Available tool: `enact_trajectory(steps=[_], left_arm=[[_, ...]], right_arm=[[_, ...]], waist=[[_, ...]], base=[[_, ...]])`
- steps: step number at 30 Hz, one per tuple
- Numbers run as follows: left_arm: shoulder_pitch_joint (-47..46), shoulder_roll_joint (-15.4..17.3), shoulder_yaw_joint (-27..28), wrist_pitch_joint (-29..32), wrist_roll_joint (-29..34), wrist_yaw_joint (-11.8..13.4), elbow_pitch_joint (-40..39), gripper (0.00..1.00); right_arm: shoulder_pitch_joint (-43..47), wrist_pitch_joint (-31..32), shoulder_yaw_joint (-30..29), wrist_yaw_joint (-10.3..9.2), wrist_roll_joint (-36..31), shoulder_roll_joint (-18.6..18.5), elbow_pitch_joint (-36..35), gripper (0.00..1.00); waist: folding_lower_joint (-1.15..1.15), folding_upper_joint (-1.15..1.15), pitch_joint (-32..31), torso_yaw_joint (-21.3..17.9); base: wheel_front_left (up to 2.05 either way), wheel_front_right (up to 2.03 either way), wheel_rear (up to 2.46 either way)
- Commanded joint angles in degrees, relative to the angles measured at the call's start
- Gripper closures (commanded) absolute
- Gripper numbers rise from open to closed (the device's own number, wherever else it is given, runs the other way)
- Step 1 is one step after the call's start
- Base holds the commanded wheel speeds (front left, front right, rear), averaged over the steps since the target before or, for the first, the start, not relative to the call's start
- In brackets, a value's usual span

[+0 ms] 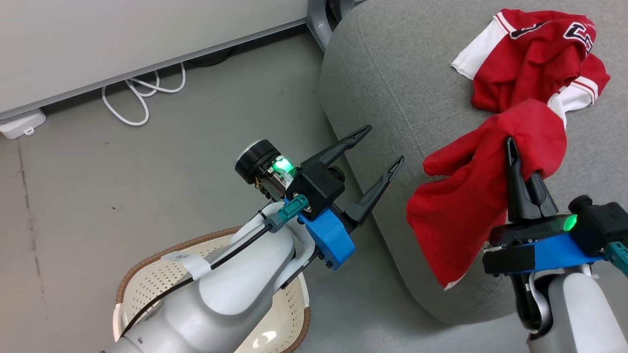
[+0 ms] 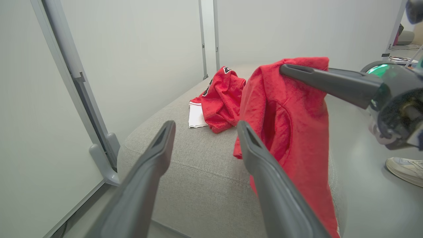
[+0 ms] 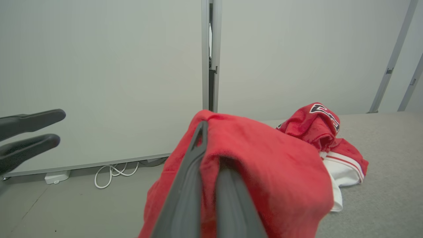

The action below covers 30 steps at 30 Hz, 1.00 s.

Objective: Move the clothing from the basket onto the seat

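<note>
A plain red garment (image 1: 471,196) hangs from my right gripper (image 1: 511,147), which is shut on it above the front edge of the grey seat (image 1: 392,73); its cloth drapes down over the seat's rounded side. The red jersey with white sleeves (image 1: 535,54) lies crumpled further back on the seat. My left gripper (image 1: 382,147) stands open and holds nothing, left of the garment, its fingers reaching over the seat's left edge. The cream basket (image 1: 147,279) sits on the floor under my left forearm, and the part I see holds nothing. In the right wrist view the held garment (image 3: 257,165) wraps the fingers.
A white partition wall (image 1: 122,39) runs along the back with a white cable (image 1: 142,93) and a power block (image 1: 22,122) at its foot. A grey metal post (image 1: 319,19) stands by the seat's corner. A person's shoe (image 2: 406,168) rests on the floor.
</note>
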Motion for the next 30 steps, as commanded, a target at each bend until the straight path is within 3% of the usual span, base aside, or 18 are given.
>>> enact_trajectory(steps=[1, 13, 18, 27, 30], left_arm=[[0.5, 0.1, 0.0, -0.1, 0.2, -0.3, 0.1, 0.00], [-0.6, 0.9, 0.7, -0.1, 0.5, 0.1, -0.2, 0.00], [-2.8, 1.8, 1.3, 0.0, 0.7, 0.5, -1.0, 0.00], [-7.7, 3.7, 1.9, 1.3, 2.4, 1.1, -3.9, 0.00], [-9.7, 4.6, 1.9, 1.8, 3.3, 1.3, -5.3, 0.00]], right_arm=[[0.9, 0.0, -0.2, 0.03, -0.2, 0.3, -0.5, 1.00], [-2.3, 0.0, 0.6, 0.03, -0.4, 0.9, -1.1, 1.00], [-9.1, 0.0, 0.1, 0.03, -0.6, 0.1, -1.6, 1.00], [-25.1, 0.0, -7.3, 0.03, -0.4, -2.2, -5.8, 1.00], [-30.9, 0.0, -10.4, 0.02, -0.6, -5.4, -6.8, 1.00]], waist=[[0.00, 0.00, 0.0, -0.1], [0.00, 0.00, 1.4, 0.1], [0.00, 0.00, 4.4, 0.6], [0.00, 0.00, 14.0, 3.0], [0.00, 0.00, 18.2, 3.9]], base=[[0.00, 0.00, 0.00], [0.00, 0.00, 0.00], [0.00, 0.00, 0.00], [0.00, 0.00, 0.00], [0.00, 0.00, 0.00]])
